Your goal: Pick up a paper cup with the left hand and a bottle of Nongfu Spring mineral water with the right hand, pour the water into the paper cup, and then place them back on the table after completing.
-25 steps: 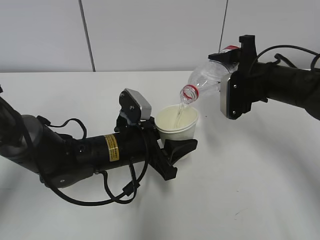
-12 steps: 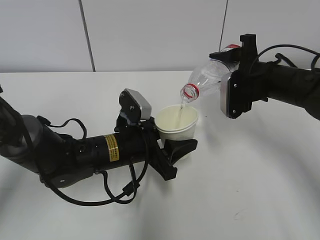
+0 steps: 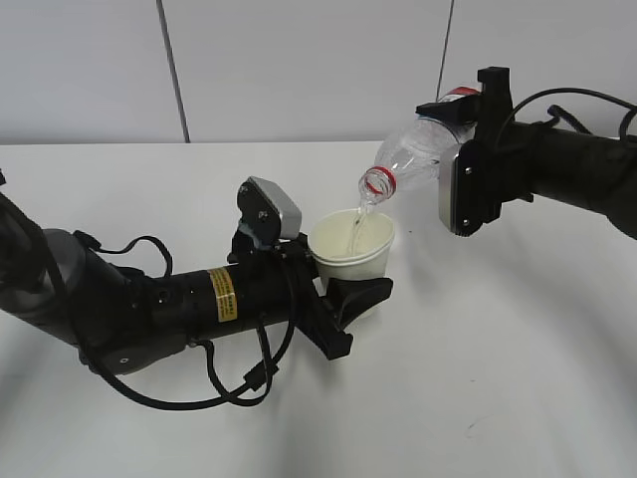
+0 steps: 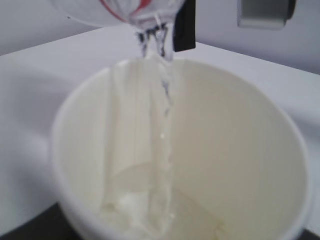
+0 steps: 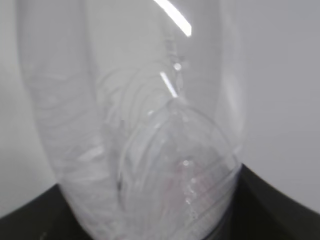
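Claws above white table

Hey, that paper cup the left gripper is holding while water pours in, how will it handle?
The paper cup looks thin-walled, so squeezing probably dents it. Water only pools at its bottom, so it's likely light and tippy.

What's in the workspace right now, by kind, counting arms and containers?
Arms: 2, left hand and right hand
Cups: 1, cup, held by the left pincer
Bottles: 1, bottle, tilted, held by the right pincer
Water streams: 1, water falling into the cup
Total: 5
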